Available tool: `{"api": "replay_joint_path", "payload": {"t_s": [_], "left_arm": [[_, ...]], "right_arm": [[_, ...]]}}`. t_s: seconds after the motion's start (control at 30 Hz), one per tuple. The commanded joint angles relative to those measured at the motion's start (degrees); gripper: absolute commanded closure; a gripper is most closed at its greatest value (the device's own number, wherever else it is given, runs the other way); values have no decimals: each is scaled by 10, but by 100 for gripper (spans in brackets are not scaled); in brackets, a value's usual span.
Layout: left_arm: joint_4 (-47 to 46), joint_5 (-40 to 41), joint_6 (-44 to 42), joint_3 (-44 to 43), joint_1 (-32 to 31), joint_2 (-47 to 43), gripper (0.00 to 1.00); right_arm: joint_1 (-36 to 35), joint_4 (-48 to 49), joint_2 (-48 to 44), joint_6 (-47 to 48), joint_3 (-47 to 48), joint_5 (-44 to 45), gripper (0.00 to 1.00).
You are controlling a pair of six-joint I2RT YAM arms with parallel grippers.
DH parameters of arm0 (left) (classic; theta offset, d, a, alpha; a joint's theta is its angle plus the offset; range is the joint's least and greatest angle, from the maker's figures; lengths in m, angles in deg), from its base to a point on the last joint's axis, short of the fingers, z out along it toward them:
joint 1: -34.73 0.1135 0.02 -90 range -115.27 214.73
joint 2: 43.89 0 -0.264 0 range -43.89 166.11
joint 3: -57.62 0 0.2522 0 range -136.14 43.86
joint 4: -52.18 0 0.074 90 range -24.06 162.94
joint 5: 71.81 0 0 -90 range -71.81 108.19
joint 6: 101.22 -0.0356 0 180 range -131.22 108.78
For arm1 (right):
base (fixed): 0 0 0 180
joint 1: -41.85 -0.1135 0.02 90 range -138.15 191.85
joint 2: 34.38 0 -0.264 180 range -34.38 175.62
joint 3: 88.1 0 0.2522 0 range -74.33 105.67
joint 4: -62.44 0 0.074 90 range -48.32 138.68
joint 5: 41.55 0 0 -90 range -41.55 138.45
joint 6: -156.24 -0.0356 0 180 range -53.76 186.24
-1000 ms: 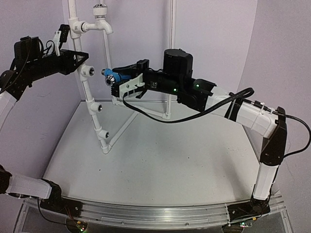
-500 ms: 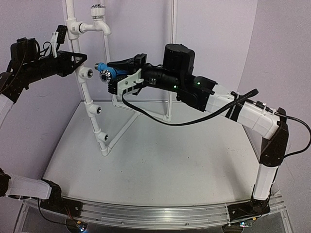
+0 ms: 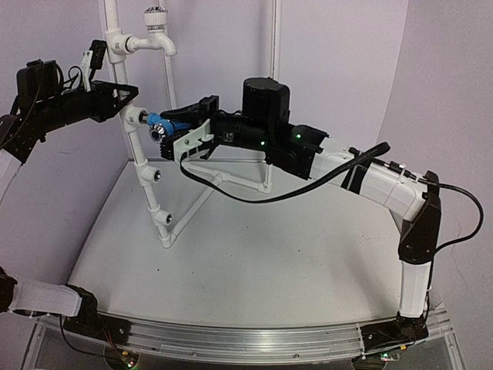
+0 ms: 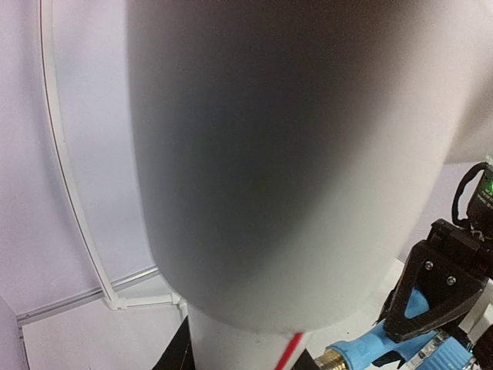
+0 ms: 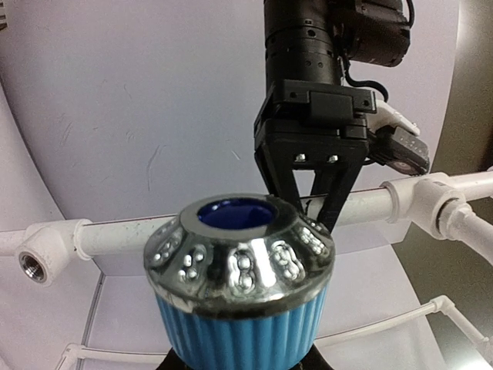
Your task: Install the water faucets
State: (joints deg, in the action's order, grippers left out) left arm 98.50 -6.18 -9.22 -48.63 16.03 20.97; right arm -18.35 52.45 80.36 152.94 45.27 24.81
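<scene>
My right gripper (image 3: pixel 173 128) is shut on the bright blue faucet (image 3: pixel 158 126) and holds it level, with its brass threaded end at a side socket (image 3: pixel 137 117) of the white pipe frame (image 3: pixel 146 166). Whether the end is inside the socket I cannot tell. In the right wrist view the faucet's ribbed knob (image 5: pixel 240 289) fills the front. My left gripper (image 3: pixel 128 98) is shut on the frame's upright pipe just above that socket; it also shows in the right wrist view (image 5: pixel 312 150). The white faucet (image 3: pixel 158 21) with its silvery knob sits on the frame's top elbow.
The frame leans on thin white legs (image 3: pixel 231 179) over the white table (image 3: pixel 254 262). Two more open sockets (image 3: pixel 155 173) lie lower on the pipe. The right arm's black cable (image 3: pixel 254 194) hangs beneath it. In the left wrist view the pipe (image 4: pixel 285 154) blocks most of the picture.
My right gripper has carried the blue faucet leftwards, from a gap away up to the frame's side socket. The left gripper moved a little left and down, then stayed on the pipe.
</scene>
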Motion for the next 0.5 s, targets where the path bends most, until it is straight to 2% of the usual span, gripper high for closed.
{"api": "replay_joint_path", "payload": {"t_s": [0.0, 0.47], "left_arm": [[34, -97, 204, -16, -7, -15, 100], [34, -114, 204, -13, -8, -18, 100]], "right_arm": [[-4, 20, 9, -13, 43, 3, 100], [-4, 3, 29, -17, 77, -10, 100]]}}
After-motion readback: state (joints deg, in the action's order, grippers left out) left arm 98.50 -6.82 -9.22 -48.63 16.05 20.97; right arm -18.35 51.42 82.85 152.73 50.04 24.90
